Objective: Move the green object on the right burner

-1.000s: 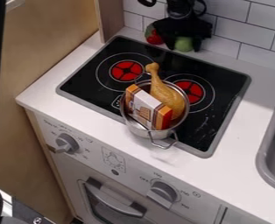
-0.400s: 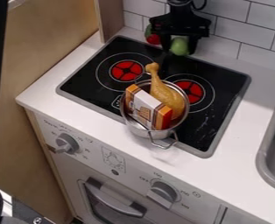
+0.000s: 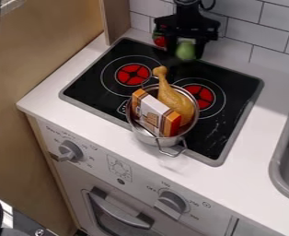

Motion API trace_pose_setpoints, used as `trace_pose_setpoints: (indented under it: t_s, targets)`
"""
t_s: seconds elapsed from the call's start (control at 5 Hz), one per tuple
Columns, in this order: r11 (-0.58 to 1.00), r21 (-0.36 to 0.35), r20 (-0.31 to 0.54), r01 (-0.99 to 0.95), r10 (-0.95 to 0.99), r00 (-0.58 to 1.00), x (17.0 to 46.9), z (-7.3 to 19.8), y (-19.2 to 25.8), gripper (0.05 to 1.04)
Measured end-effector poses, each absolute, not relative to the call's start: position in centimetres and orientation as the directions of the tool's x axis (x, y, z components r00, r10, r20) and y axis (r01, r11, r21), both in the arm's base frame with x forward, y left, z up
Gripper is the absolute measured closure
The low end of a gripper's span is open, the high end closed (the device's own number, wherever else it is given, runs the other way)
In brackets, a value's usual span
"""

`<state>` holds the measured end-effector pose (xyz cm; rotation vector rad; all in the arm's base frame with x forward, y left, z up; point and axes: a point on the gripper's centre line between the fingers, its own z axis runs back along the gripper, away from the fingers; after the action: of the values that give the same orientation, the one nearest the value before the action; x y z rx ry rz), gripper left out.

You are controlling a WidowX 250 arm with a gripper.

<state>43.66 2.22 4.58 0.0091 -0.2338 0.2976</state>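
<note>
You are holding the gripper (image 3: 186,52) at the back of the cooktop (image 3: 84,90), with the arm coming in from the top edge in front of the tiled wall (image 3: 274,41). Its two fingers are pointing down and standing apart by about the width of the green object (image 3: 186,50), which they are gripping between them. That green object is hanging low between the fingertips, over the cooktop's rear edge and behind the right burner (image 3: 200,97), so it is not resting on that burner. Just beside the finger on the left of the view, a red object (image 3: 160,41) is sitting near the wall, partly hidden. Nearer you, a metal pot (image 3: 148,138) is standing at the front of the cooktop, overlapping the right burner's outer ring. Inside it, a toy drumstick (image 3: 179,107) is leaning with its bone end up past the rim, and a small box (image 3: 152,114) is lying tilted against it. The left burner (image 3: 133,74) is glowing red beyond the pot, and the sink (image 3: 280,168) is lying off to the right, set in the white counter (image 3: 252,138).
</note>
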Motion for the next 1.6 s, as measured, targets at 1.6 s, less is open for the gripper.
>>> trace_pose_setpoints:
  t_s: [1.6]
  targets:
    - [0.908, 0.048, 0.055, -0.416, 0.413, 0.909, 38.6, 8.1, -0.1, 0.404]
